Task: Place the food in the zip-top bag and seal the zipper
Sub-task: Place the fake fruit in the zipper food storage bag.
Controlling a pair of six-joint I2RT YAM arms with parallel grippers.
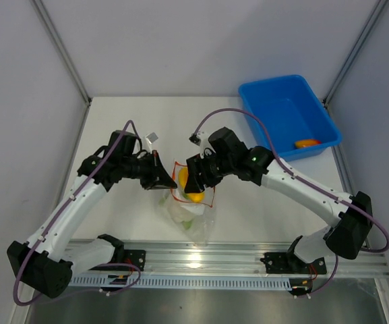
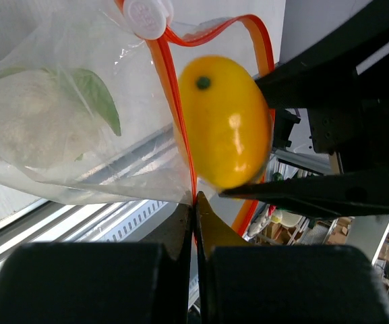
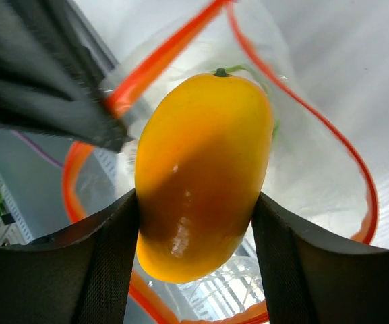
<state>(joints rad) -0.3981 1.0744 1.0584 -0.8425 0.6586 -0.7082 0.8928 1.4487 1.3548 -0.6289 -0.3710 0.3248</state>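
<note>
The clear zip-top bag (image 1: 189, 214) hangs open over the table's near middle, its orange-red zipper (image 2: 172, 94) forming a loop at the mouth. My left gripper (image 2: 195, 202) is shut on the zipper edge and holds that side of the mouth up. A white-and-green cauliflower-like food (image 2: 36, 121) lies inside the bag. My right gripper (image 3: 197, 216) is opening around a yellow-orange mango-like food (image 3: 201, 175) and has it within the zipper loop (image 3: 315, 125) at the bag's mouth. From above, the mango (image 1: 194, 196) shows between the two grippers.
A blue plastic bin (image 1: 282, 101) stands at the back right with an orange food piece (image 1: 307, 143) inside. A small white part of the wrist camera mount is behind the left gripper. The metal rail (image 1: 234, 260) runs along the near edge.
</note>
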